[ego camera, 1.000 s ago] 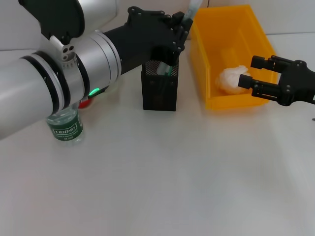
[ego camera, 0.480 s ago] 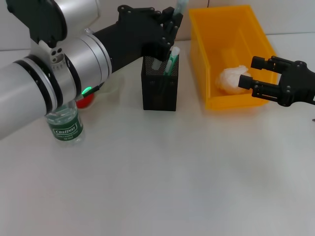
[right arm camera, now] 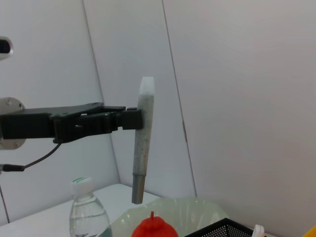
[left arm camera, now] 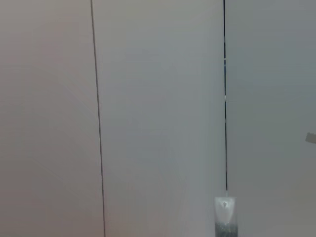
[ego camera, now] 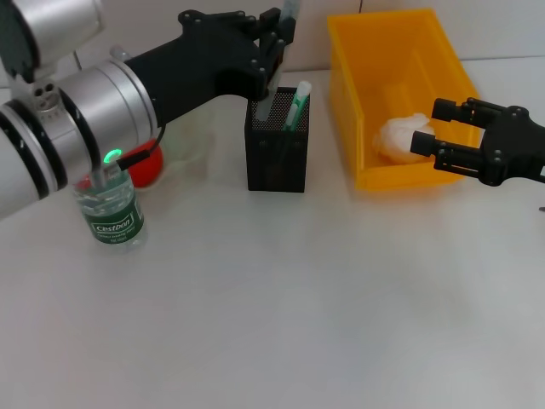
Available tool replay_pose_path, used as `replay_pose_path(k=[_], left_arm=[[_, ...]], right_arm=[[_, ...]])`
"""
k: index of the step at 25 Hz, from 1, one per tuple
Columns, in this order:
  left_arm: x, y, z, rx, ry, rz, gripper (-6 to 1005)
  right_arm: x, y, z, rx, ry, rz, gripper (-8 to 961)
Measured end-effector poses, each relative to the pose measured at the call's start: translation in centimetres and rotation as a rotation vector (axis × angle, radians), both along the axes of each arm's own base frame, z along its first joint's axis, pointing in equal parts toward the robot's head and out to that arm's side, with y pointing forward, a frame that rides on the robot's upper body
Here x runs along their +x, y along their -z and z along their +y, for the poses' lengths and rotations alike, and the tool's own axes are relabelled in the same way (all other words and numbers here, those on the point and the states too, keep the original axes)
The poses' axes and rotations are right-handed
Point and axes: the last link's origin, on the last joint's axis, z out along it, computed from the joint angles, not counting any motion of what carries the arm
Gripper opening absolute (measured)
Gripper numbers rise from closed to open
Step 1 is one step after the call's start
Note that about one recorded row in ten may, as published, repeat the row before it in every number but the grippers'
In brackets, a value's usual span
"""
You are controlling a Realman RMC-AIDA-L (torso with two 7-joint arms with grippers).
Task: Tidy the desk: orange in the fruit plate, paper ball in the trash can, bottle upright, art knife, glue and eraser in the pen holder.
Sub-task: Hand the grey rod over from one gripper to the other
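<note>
Only partly visible, the art knife point(ego camera: 285, 25) (top cropped) sits clenched in the left tool point(ego camera: 271, 47); right tool point(ego camera: 451, 136) released.

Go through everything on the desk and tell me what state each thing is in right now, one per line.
Bottle: upright, capped.
Pen holder: upright, one green-and-white item inside.
Grey stick: vertical, clamped by the left gripper above the holder.
Paper ball: inside the yellow bin.
Orange: in the fruit plate.
Right gripper: open, empty, by the bin.
</note>
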Motion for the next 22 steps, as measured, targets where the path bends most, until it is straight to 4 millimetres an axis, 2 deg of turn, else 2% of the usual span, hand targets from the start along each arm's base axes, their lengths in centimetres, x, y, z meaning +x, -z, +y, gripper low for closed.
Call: replay_pose_path(k=[12,17,22], left_arm=[[-3.5,-2.2,0.5,-0.052,0.073,-0.157,114],[-4.3,-2.6,0.3,-0.057,0.114,-0.211,114],[-4.2,-2.7,0.1,-0.055,0.147,-0.237,114]], right_arm=[[-0.5,-0.2,-0.5,-0.007,-0.049,0.005,721],[-1.1,-0.5,-0.5,0.015,-0.083,0.021,721],[-1.6,-0.7,-0.6,0.021,-0.113,0.026,721]])
